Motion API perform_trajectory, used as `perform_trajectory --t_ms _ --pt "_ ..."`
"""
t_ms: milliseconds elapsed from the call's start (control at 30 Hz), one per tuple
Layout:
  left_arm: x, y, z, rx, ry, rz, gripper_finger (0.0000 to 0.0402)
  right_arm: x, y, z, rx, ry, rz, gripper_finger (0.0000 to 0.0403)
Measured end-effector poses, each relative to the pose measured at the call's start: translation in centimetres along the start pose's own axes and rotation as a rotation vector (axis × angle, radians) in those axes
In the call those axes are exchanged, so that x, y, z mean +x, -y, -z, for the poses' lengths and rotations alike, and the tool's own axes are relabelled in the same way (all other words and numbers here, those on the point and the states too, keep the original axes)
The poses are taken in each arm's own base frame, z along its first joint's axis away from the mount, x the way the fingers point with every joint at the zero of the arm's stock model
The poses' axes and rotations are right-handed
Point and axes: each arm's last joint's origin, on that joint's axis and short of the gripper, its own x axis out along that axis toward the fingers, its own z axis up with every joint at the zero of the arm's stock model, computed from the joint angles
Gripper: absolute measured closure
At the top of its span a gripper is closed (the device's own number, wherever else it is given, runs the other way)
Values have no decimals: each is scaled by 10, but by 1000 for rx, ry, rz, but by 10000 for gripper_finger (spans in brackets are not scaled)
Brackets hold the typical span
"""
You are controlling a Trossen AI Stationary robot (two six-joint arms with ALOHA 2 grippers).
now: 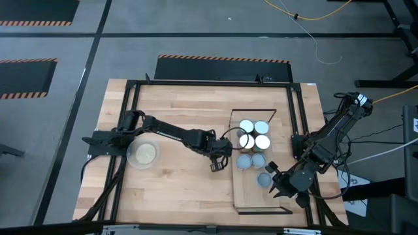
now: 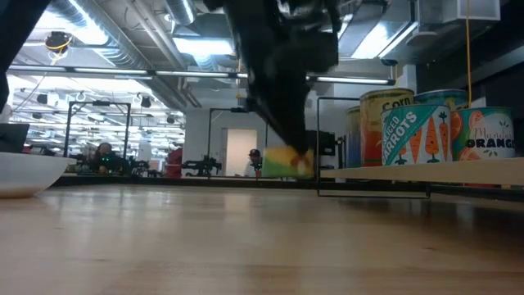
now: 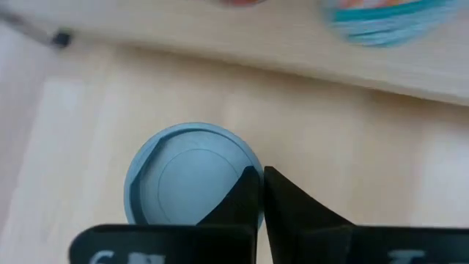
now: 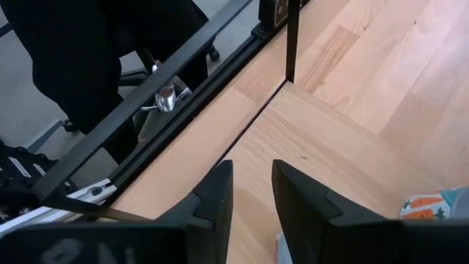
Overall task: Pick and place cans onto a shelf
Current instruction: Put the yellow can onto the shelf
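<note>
Left claw point(image 1: 220, 161) sits just off the shelf's point(image 1: 251, 196) left edge, over the table point(image 1: 170, 189), fingers point(image 3: 249, 198) brought fully together with nothing between them; in the left wrist view a blue-grey can top point(image 3: 192, 176) lies directly beneath the tips, partly hidden by them. Low view shows a yellow-green can point(image 2: 288, 161) at the base of the dark arm, blurred, so whether it stands flat or tilted cannot be told. Judgement: the claw closed above or beside the can rather than around it, so the pick is not made. Seven cans already on the shelf: four shiny-topped point(image 1: 254, 134) in a tight square, two dull blue-grey point(image 1: 251, 160) just below them, one more point(image 1: 264, 179) near the right claw point(image 1: 279, 180). Right claw waits over the shelf's right part, fingers point(image 4: 214, 199) set narrowly apart, holding nothing. To do this step well: reopen the left claw wide, centre it so one finger passes each side of the can, descend until the pads are on the can wall below the rim, then close. Lift straight before swinging over the shelf edge; the free shelf area toward the near end looks the safest spot, well apart from the standing cans but close to the right claw. Clear dish point(image 1: 144, 154) lies under the left arm, not involved
</note>
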Motion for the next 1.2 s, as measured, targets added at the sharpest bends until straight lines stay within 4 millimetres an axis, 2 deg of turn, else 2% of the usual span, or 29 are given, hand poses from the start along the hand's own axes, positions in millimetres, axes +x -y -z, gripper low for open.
perform_trajectory --t_ms 367,667,967,1200 --pt "-53 41 7 246 72 235 400 1 1 -1 1 15 25 302" --pt "-66 70 7 469 232 351 400 1 4 -1 2 32 124 302" --pt "-72 77 -6 608 421 361 400 -1 6 -11 18 139 245 302" --pt "-66 87 -16 668 564 454 400 -1 9 -12 26 159 278 302"
